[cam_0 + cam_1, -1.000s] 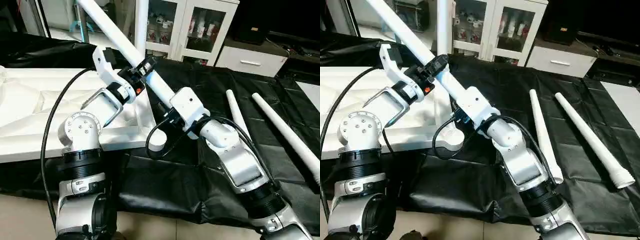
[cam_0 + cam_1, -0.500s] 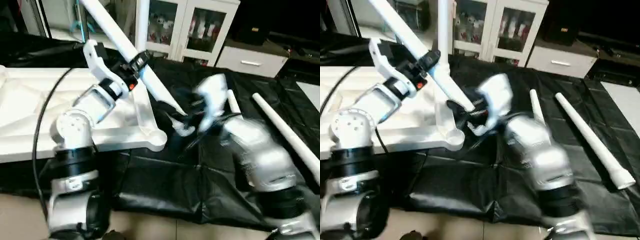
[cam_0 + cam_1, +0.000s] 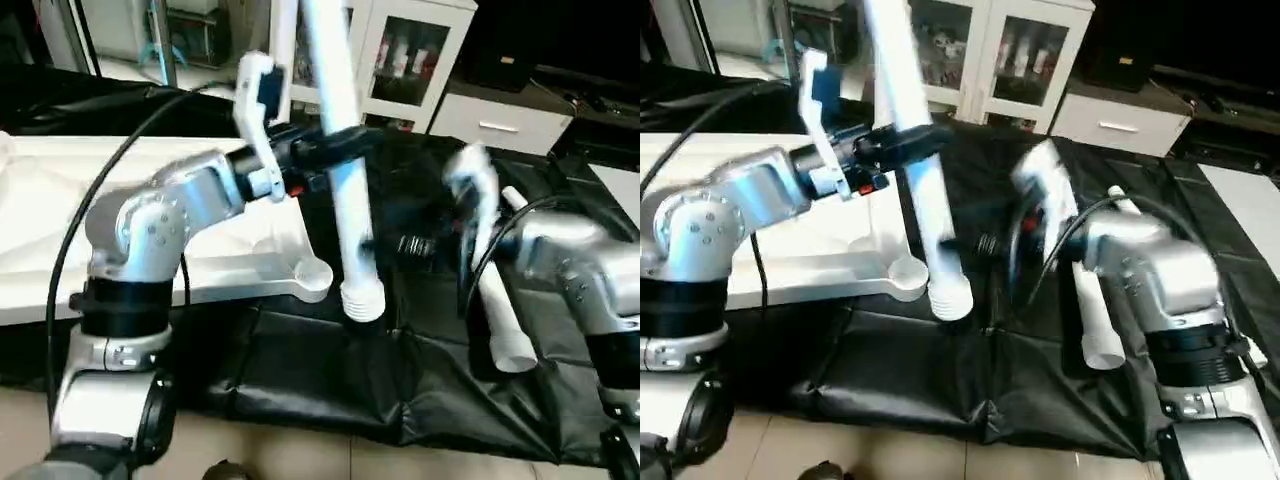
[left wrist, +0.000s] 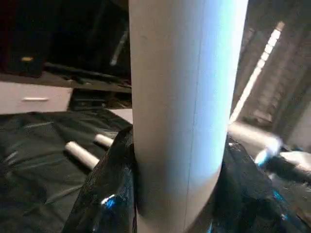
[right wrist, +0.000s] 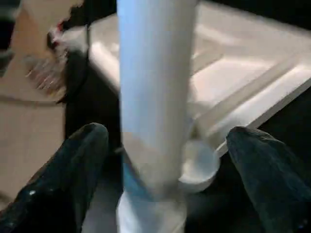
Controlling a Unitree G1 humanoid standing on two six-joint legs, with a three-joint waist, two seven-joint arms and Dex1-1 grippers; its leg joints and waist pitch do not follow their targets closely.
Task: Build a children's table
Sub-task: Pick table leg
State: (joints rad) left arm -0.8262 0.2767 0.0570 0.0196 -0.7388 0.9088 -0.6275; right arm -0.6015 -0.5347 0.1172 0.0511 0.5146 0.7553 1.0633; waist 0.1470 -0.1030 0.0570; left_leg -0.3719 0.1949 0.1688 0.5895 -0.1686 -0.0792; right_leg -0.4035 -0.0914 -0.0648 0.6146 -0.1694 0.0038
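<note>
The held leg (image 3: 345,190) runs out of the top of the head views, so its upper end is cut off. The left gripper (image 3: 335,148) is clamped around it about halfway down the part that shows; in the left wrist view the leg (image 4: 182,111) stands between the black fingers (image 4: 104,194), which press against both its sides. The leg stands nearly upright, tilted slightly, with its threaded end (image 3: 362,300) low over the black sheet (image 3: 330,380), just right of the tabletop's near right corner socket (image 3: 312,276). Whether that end touches the sheet is hard to tell.

The left arm reaches in from the left, elbow bent, forearm lying across above the tabletop (image 3: 60,230) toward the leg. The tabletop lies underside up on the left, and its left end is cut off by the picture edge.

The right arm is blurred. Its gripper (image 3: 395,245) points left toward the lower part of the leg, and its outline is smeared. In the right wrist view its two fingers (image 5: 73,170) are spread wide, well clear of the leg (image 5: 153,97) on either side, holding nothing, with the socket (image 5: 197,165) beyond.

A second leg (image 3: 495,300) lies on the sheet on the right, partly hidden behind the right arm, its near end (image 3: 512,355) showing below.
</note>
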